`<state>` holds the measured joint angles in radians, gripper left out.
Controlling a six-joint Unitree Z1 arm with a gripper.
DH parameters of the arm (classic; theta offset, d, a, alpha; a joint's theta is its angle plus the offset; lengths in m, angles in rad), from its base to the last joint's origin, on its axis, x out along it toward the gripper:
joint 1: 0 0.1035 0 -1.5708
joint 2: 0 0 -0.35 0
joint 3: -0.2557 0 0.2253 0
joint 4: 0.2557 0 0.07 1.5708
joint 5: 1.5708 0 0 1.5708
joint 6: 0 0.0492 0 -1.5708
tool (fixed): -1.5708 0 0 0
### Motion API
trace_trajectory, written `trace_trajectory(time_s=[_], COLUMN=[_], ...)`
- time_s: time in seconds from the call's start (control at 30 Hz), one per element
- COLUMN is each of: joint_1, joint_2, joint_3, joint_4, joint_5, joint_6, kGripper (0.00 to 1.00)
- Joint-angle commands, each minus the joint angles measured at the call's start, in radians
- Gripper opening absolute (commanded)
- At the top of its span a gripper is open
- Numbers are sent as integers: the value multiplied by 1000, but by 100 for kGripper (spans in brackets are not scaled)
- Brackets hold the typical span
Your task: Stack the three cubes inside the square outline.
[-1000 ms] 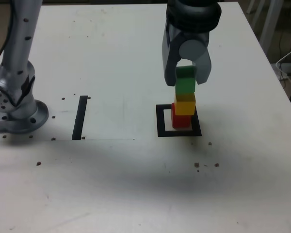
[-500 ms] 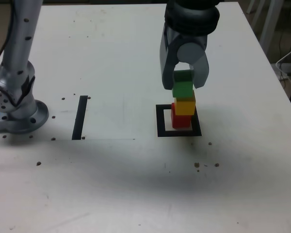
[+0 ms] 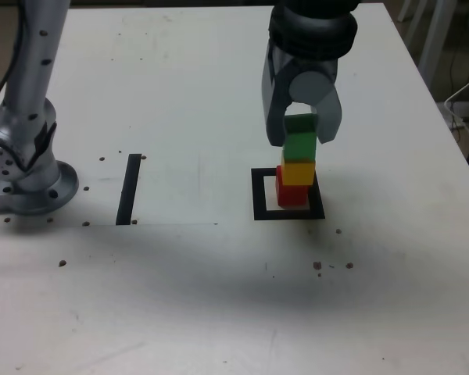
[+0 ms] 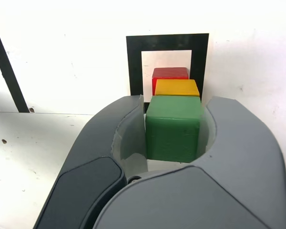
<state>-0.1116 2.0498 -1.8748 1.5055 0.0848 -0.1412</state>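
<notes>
My fingers [image 4: 128, 138] sit on both sides of the green cube [image 4: 173, 128], pads against or nearly against its side faces; can't tell if I'm actually squeezing it or have just let go. My gripper [image 3: 301, 133] hangs straight down over the black square outline [image 3: 259, 195].

Everything placed off the outline: the red cube [image 3: 291, 194] sits on the white patch inside it. Yellow cube [image 3: 298, 172] on top of the red one, shifted slightly toward the exterior view's right. Green cube [image 3: 300, 143] on top of the yellow, so all three are stacked inside the frame, a bit staggered.

A straight black tape strip [image 3: 129, 188] lies on the white table [image 3: 219, 297], well apart from the outline, toward the exterior view's left. My arm base [image 3: 27, 168] stands further out past the strip on that same side.
</notes>
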Motion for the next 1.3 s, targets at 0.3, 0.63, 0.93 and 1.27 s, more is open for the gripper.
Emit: trace_trajectory(time_s=[0.3,0.63,0.93,1.27], joint_1=[1,1,15,24], joint_2=[-6,-51,-206,-450], joint_3=[21,14,122,396], joint_4=[10,17,13,1], joint_5=[3,19,-8,-18], joint_6=[6,13,39,41], kGripper=[99,99,99,99])
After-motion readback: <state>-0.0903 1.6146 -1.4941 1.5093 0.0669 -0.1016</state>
